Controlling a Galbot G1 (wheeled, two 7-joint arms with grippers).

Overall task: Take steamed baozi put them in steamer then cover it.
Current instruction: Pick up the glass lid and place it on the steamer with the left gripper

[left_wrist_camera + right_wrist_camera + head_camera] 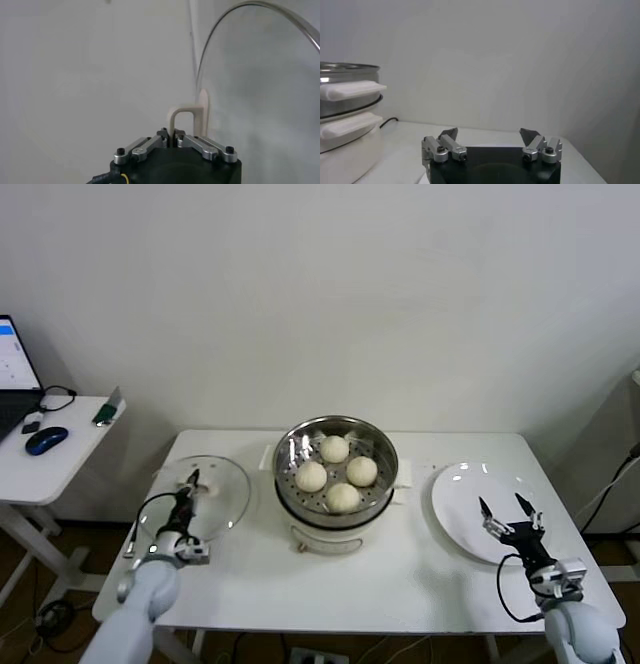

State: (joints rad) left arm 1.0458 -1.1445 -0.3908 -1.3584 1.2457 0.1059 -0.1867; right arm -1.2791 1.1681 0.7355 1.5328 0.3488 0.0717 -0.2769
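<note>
1. Left tool (187, 502) pinches the handle (189, 120) of the lid (200, 496), tilted up over the worktop (400, 569) beside the steamer (336, 474).
2. Right tool (508, 513) gapes wide over the plate (462, 514).
3. Four buns (337, 473) sit inside the steamer.

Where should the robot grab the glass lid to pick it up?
By the cream-white bar handle at the centre of the round clear glass lid, coming from the side. The lid is tilted up over the white table, and the raised handle is the part to grasp. The left tool already pinches it.
</note>
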